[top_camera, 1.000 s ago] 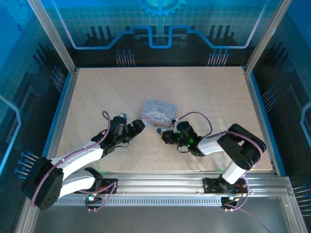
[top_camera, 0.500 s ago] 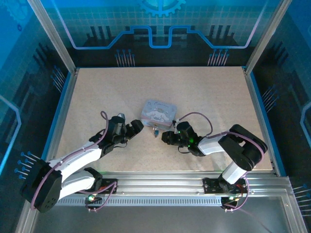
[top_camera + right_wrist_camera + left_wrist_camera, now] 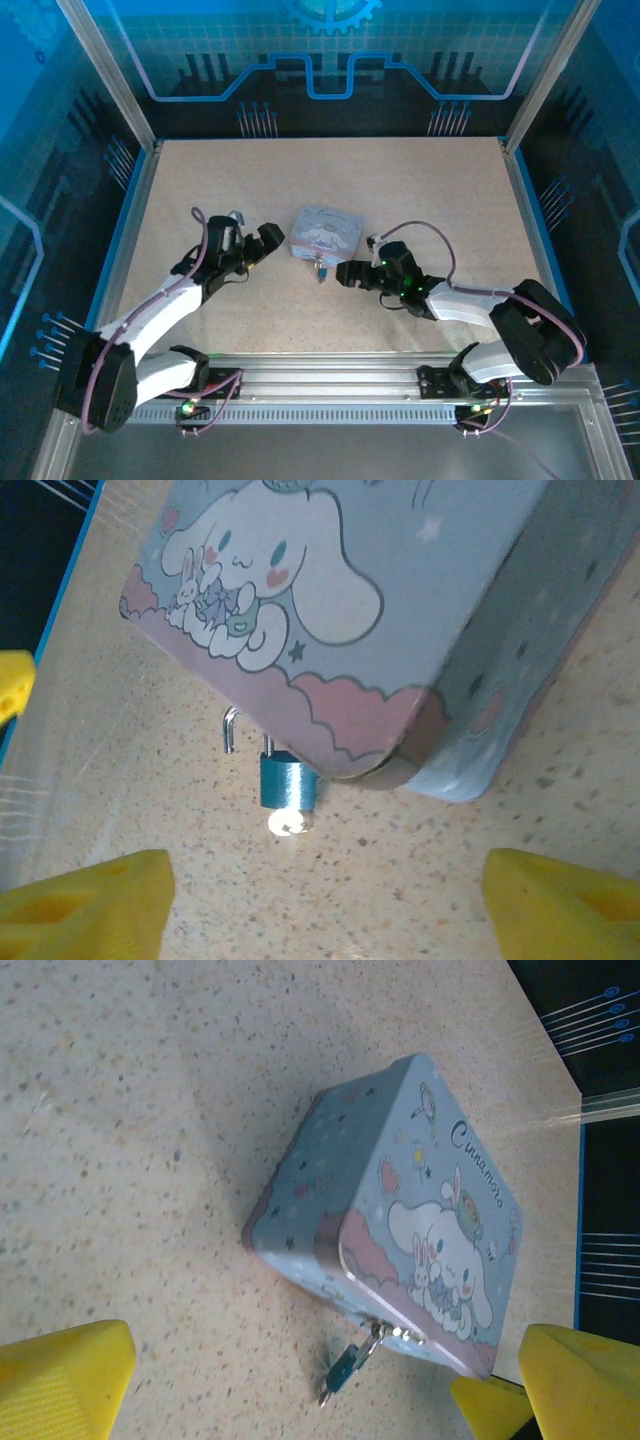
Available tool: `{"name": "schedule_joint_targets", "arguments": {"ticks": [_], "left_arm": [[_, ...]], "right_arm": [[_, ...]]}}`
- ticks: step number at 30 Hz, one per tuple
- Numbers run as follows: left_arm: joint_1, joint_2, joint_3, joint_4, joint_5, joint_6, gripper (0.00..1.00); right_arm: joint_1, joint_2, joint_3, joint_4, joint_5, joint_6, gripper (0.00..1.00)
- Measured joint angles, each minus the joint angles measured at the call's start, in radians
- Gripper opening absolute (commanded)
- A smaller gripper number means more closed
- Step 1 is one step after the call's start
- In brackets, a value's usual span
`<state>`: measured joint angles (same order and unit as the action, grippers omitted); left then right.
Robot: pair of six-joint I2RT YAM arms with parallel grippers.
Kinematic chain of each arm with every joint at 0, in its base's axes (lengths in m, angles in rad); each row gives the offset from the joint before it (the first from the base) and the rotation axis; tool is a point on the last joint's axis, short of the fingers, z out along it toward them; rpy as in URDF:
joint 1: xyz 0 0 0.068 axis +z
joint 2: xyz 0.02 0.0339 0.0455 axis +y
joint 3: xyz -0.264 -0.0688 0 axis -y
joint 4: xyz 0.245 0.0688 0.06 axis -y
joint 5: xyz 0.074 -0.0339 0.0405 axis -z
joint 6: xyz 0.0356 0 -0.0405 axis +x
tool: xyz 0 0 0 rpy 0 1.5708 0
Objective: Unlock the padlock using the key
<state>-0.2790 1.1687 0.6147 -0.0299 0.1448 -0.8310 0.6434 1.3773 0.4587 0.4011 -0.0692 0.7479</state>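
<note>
1. Table (image 3: pixel 420 190): speckled beige board, carrying everything listed below.
2. Tin box (image 3: pixel 325 232): silvery-lavender, cartoon long-eared figure on the lid, lying flat near mid-table, between the two grippers.
3. Left gripper (image 3: pixel 262 244): just left of the tin, yellow fingertips (image 3: pixel 60 1380) spread wide, holding nothing, touching nothing.
4. Right gripper (image 3: pixel 346 274): just right of the padlock and aimed at it, fingertips (image 3: pixel 90 905) likewise far apart, empty, clear of the lock.
5. Padlock (image 3: pixel 288 780): small bluish-grey body on the table at the tin's near edge, hooked to the hasp (image 3: pixel 385 1335). One shackle leg seemingly out of the body, free end visible beside it in the right wrist view.
6. Key (image 3: pixel 290 823): bright speck at the bottom of the padlock body, apparently seated in the keyway; shape lost in glare.

Step in hand, by judgement: unlocking itself apparently done, both grippers off the work.

Next move, if any: confirming the shackle truly free. Failing that, a fresh pinch on the key head by the right gripper, the left steadying the tin, then a small twist. Fine aim required: tiny key, close against the table.
</note>
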Motion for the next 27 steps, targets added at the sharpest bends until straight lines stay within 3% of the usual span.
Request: {"name": "schedule_joint_targets", "arguments": {"ticks": [2, 11, 20, 27], "left_arm": [[0.018, 0.079, 0.055, 0.005, 0.043, 0.046, 0.99], [0.024, 0.358, 0.282, 0.001, 0.170, 0.187, 0.93], [0.020, 0.521, 0.372, -0.011, 0.258, 0.236, 0.82], [-0.007, 0.540, 0.371, -0.013, 0.278, 0.235, 0.80]], "right_arm": [[-0.029, -0.016, 0.001, -0.021, -0.018, -0.019, 1.00], [-0.122, 0.014, 0.058, -0.071, -0.130, -0.085, 1.00], [-0.151, 0.164, 0.170, -0.072, -0.243, -0.137, 1.00], [-0.161, 0.237, 0.277, -0.129, -0.274, -0.204, 1.00]]}}
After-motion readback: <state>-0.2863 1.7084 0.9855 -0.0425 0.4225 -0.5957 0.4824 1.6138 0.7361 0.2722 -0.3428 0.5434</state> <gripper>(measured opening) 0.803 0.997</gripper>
